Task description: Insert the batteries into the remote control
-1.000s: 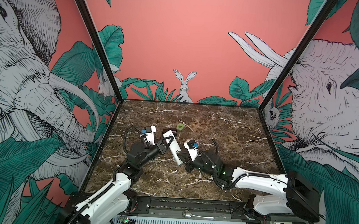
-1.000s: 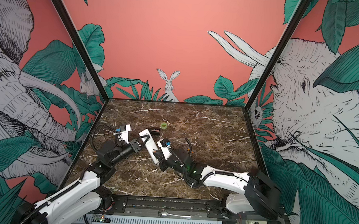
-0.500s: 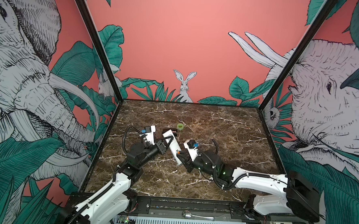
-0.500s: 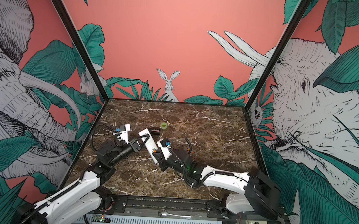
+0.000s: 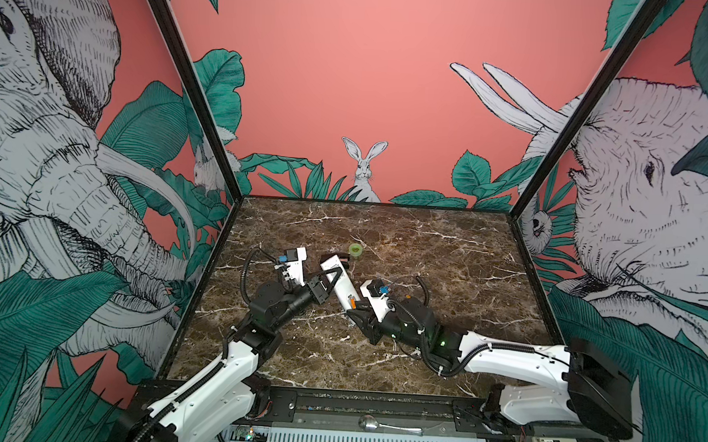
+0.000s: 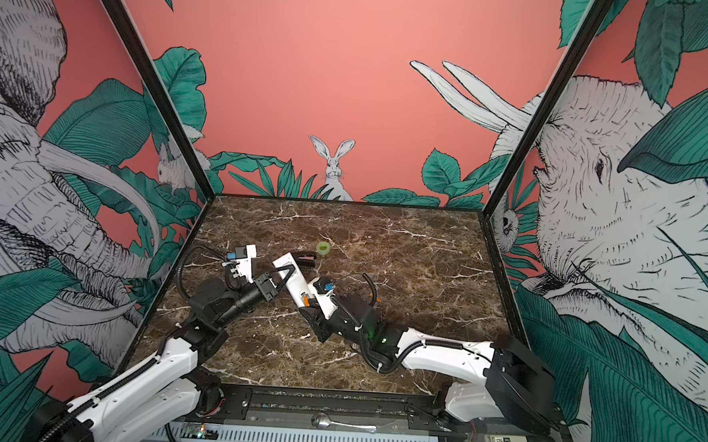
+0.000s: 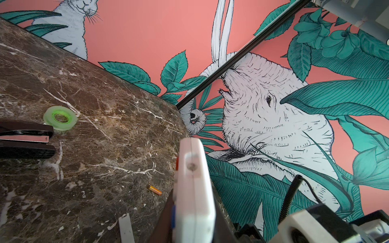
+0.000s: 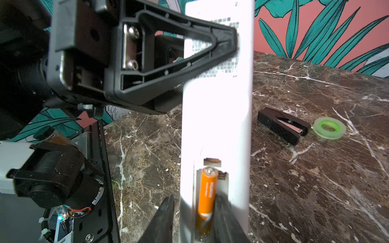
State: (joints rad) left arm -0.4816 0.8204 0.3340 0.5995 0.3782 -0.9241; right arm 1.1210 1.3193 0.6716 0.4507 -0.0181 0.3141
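Remote control (image 8: 216, 126) was clamped tight in the left gripper (image 5: 337, 276), open battery bay up, over the marble table (image 5: 425, 255). Right gripper (image 8: 193, 199) sat at the remote's open bay, fingers (image 8: 166, 212) apart either side of one orange battery (image 8: 207, 193) lying in the bay. Second battery (image 7: 154, 190) lay loose on the table, well apart from the black stapler (image 8: 280, 126) and green tape roll (image 8: 329, 128)

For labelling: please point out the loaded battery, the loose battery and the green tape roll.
loaded battery (image 8: 207, 193): right wrist view, orange body.
loose battery (image 7: 155, 190): left wrist view, orange middle.
green tape roll (image 7: 72, 120): left wrist view, outer rim.
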